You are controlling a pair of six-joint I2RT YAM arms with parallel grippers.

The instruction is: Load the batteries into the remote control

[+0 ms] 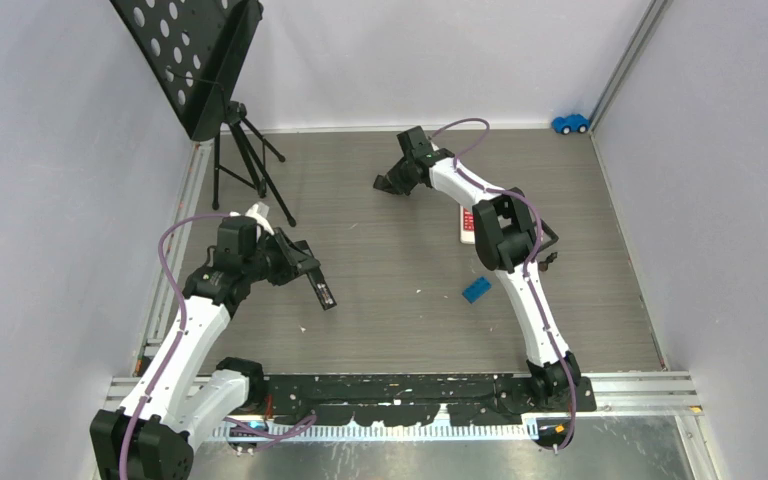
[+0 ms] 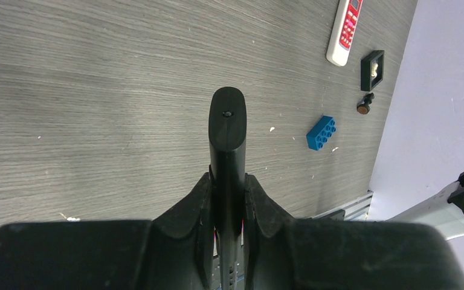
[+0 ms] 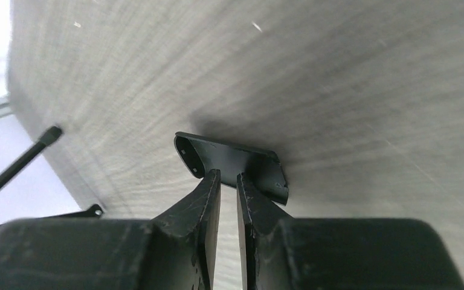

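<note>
A black music stand (image 1: 195,60) with a perforated desk fills the upper left of the top view, its tripod legs (image 1: 250,160) planted on the grey wood-grain table (image 1: 380,330); one leg and a foot also show at the left edge of the right wrist view. A blue toy car (image 1: 570,123) sits in the far right corner against the pale wall (image 1: 60,150). A blue building brick (image 1: 477,290) lies studs up right of centre. Above it in the frame lies a white remote (image 1: 467,224) with red keys. In the left wrist view, a small black square frame (image 2: 372,69) sits to the right of that remote and the brick. White specks dot the table.
</note>
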